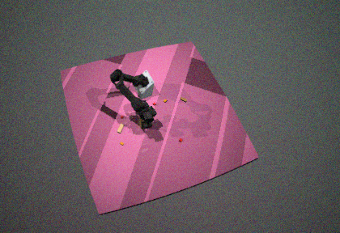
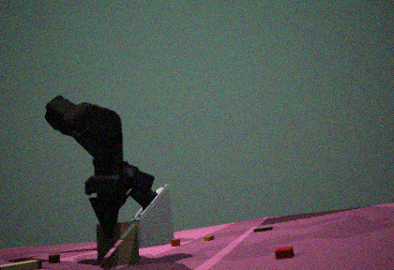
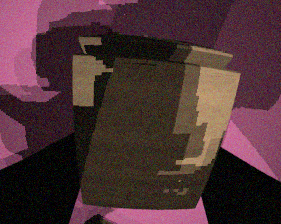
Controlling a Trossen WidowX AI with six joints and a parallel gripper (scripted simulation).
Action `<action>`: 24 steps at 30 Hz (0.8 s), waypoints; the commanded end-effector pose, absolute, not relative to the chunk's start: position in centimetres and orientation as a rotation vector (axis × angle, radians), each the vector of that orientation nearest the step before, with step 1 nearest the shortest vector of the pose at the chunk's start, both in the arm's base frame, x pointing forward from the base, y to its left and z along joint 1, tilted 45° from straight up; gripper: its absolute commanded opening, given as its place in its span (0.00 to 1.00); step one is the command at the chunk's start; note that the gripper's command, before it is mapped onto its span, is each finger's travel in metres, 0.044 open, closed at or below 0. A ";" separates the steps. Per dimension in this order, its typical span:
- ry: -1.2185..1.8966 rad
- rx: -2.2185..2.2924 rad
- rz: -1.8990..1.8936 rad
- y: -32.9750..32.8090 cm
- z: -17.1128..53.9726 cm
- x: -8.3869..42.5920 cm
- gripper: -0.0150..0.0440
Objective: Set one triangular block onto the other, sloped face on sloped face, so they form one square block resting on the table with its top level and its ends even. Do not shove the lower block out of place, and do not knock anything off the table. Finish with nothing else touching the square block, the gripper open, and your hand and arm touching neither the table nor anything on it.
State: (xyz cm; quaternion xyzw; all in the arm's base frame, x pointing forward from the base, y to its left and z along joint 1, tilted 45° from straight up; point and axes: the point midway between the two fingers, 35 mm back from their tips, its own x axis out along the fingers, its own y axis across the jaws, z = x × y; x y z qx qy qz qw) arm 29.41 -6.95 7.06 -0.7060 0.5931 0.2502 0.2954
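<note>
End effector: closed firmly on the upper triangular block, with the fingers of the end effector (image 1: 146, 125) (image 2: 109, 231) (image 3: 143, 155) pointed down.
Upper triangular block: the upper triangular block (image 2: 107, 232) (image 3: 141, 130) is held between the fingers, its broad face filling the middle of the wrist view.
Lower triangular block: the lower triangular block (image 2: 128, 251) (image 3: 211, 56) is seen just beneath the end effector, resting on the worktop (image 1: 121, 188) (image 2: 244, 255) (image 3: 13, 30).
Sloped faces: turned toward each other – a thin light line is seen along the diagonal in the exterior view, and whether full contact is made cannot be told.
Ends: an offset is suggested in the wrist view, where the lower block's strip is shown past the held one.
Arm: the black arm (image 1: 129, 95) (image 2: 108, 142) is bent above, mounted on the pale base (image 1: 149, 75) (image 2: 161, 222).
Tan slab: the tan slab (image 1: 120, 128) (image 2: 21, 265) is laid to the left of the end effector in the top view.
Red pieces: one red piece (image 1: 121, 116) (image 2: 54, 258) is placed near the slab, another red piece (image 1: 154, 103) (image 2: 175, 242) near the base – a third red piece (image 1: 180, 140) (image 2: 284, 252) well apart from the end effector.
</note>
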 end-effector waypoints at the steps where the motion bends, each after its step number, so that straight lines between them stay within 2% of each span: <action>1: 1.579 -1.883 0.667 -7.1 6.8 29.4 0.25; 24: 1.579 -1.884 0.667 -7.2 6.4 29.5 0.25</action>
